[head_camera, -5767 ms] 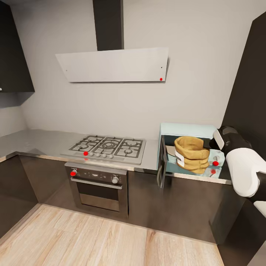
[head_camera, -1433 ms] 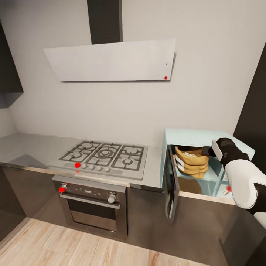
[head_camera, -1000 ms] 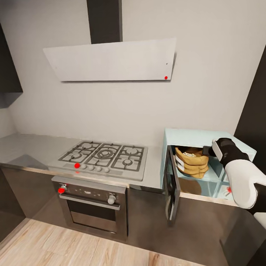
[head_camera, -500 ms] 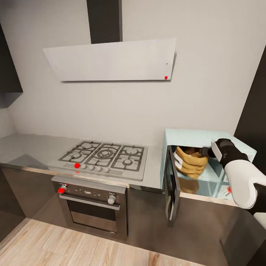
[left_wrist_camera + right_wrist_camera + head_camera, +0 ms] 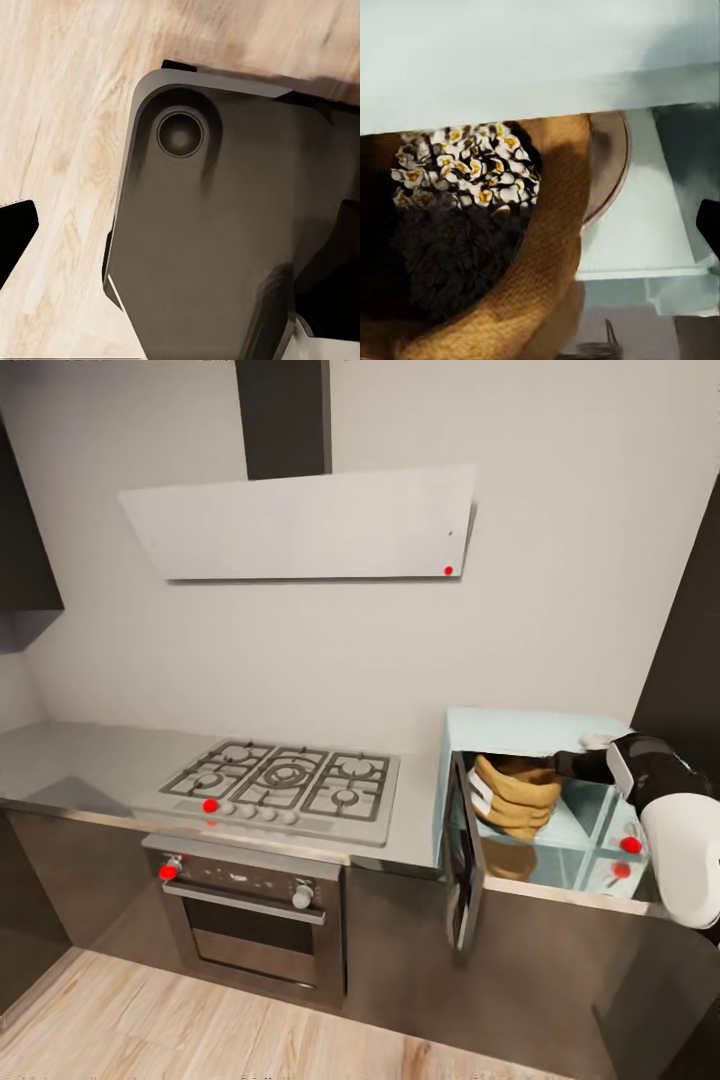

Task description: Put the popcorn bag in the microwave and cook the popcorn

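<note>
The pale mint-blue microwave [image 5: 530, 726] stands on the grey countertop [image 5: 90, 755] at the right, its dark glass door [image 5: 465, 860] swung open. The tan popcorn bag [image 5: 515, 797] sits inside it, leaning a little. In the right wrist view the bag [image 5: 547, 247] is open-topped, with white-yellow popcorn [image 5: 461, 169] inside. My right gripper [image 5: 568, 765] hangs at the microwave's opening, just right of the bag and apart from it, open; one dark fingertip [image 5: 711, 223] shows at the edge. My left gripper [image 5: 180, 240] is open, over the robot's dark base [image 5: 217, 225].
A gas hob [image 5: 285, 780] lies in the countertop left of the microwave, above a built-in oven [image 5: 250, 905] with red-marked knobs. A white hood [image 5: 300, 525] hangs over it. Dark cabinets run below, a dark tall unit stands at the right, and wood floor [image 5: 200, 1020] lies in front.
My right gripper has let go of the bag and drawn back a little to the right, still at the microwave's opening. The bag stays inside, and the microwave's red-marked knobs now show.
</note>
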Motion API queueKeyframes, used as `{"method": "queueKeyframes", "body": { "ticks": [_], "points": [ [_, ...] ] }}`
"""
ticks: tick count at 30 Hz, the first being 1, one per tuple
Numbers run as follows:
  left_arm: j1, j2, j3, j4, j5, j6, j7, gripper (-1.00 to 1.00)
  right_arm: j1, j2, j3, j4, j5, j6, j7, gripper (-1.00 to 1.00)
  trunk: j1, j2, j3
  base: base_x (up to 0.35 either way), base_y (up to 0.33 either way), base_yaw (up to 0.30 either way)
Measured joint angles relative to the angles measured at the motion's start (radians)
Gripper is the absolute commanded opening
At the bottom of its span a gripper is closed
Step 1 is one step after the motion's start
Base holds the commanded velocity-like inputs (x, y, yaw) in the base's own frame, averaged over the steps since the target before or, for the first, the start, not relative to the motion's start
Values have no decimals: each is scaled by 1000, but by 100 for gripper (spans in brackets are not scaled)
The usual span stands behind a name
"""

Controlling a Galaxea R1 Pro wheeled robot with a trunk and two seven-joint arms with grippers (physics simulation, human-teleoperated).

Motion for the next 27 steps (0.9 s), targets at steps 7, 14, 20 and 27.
{"method": "queueKeyframes", "body": {
  "ticks": [7,14,20,27],
  "points": [
    [0,0,-1,0,-1,-1,0,100,0,-9,1,0,0,-6,11,100,0,0,0,-332,0,0],
    [0,0,-1,0,-1,-1,0,100,0,0,1,19,-8,-14,5,100,0,0,0,-344,0,0],
    [0,0,2,-3,1,-2,0,100,23,7,-8,27,-3,8,27,100,0,0,0,-57,0,0],
    [0,0,2,-3,1,-2,0,100,63,20,-5,21,4,33,66,100,0,0,0,0,0,0]
  ]
}}
